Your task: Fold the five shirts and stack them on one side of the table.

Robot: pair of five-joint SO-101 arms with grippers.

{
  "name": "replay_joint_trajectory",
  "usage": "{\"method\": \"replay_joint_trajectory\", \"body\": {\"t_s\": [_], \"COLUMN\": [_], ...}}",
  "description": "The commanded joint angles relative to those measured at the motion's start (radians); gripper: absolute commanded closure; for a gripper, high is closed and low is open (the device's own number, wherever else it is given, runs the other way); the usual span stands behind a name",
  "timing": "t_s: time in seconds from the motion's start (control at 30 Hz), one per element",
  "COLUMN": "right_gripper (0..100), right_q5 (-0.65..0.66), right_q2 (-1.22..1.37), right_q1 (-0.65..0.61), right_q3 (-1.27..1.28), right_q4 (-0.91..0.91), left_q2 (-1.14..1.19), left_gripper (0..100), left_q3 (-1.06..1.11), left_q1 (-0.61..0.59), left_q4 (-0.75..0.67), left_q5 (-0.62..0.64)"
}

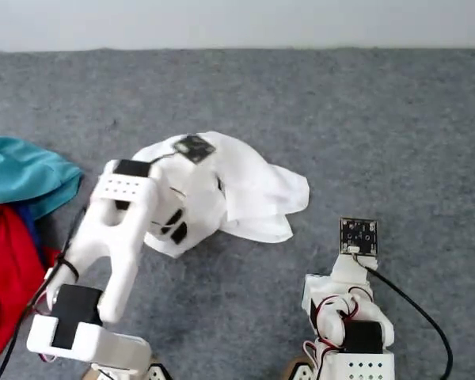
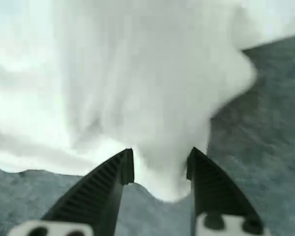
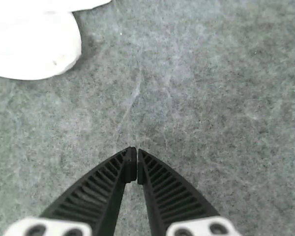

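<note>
On the grey desk (image 1: 380, 103), the folding looks barely begun. The white shirt (image 1: 253, 190) lies crumpled mid-desk, my left hand (image 2: 160, 166) open astride one fold, my right hand (image 3: 137, 164) closed and empty nearby. A teal shirt (image 1: 24, 174) and a red shirt (image 1: 8, 277) sit heaped, unfolded, at one edge.

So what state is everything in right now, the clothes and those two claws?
white shirt: unfolded, crumpled in a heap mid-table.
teal shirt: unfolded, bunched at the table's edge.
red shirt: unfolded, rumpled, next to the teal one.
left gripper: open, a bunch of the white shirt between its fingers.
right gripper: shut, holding nothing, over the grey table.
</note>
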Motion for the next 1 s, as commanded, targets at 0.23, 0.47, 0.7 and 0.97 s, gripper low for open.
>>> {"method": "replay_joint_trajectory", "body": {"t_s": [0.23, 0.47, 0.7, 0.97], "right_gripper": [98.3, 98.3, 98.3, 98.3], "right_q5": [-0.006, -0.006, -0.006, -0.006], "right_q2": [-0.004, -0.004, -0.004, -0.004], "right_q1": [-0.001, -0.001, -0.001, -0.001], "right_q3": [0.014, 0.014, 0.014, 0.014], "right_q4": [0.002, 0.002, 0.002, 0.002], "left_q2": [-0.044, -0.058, -0.058, -0.058], "left_gripper": [82, 82, 82, 82], "left_q3": [0.007, -0.024, -0.239, -0.346], "left_q1": [-0.103, -0.109, -0.101, 0.063], "left_q4": [-0.256, -0.167, 0.092, 0.402], "left_q5": [-0.071, -0.071, -0.068, -0.069]}}
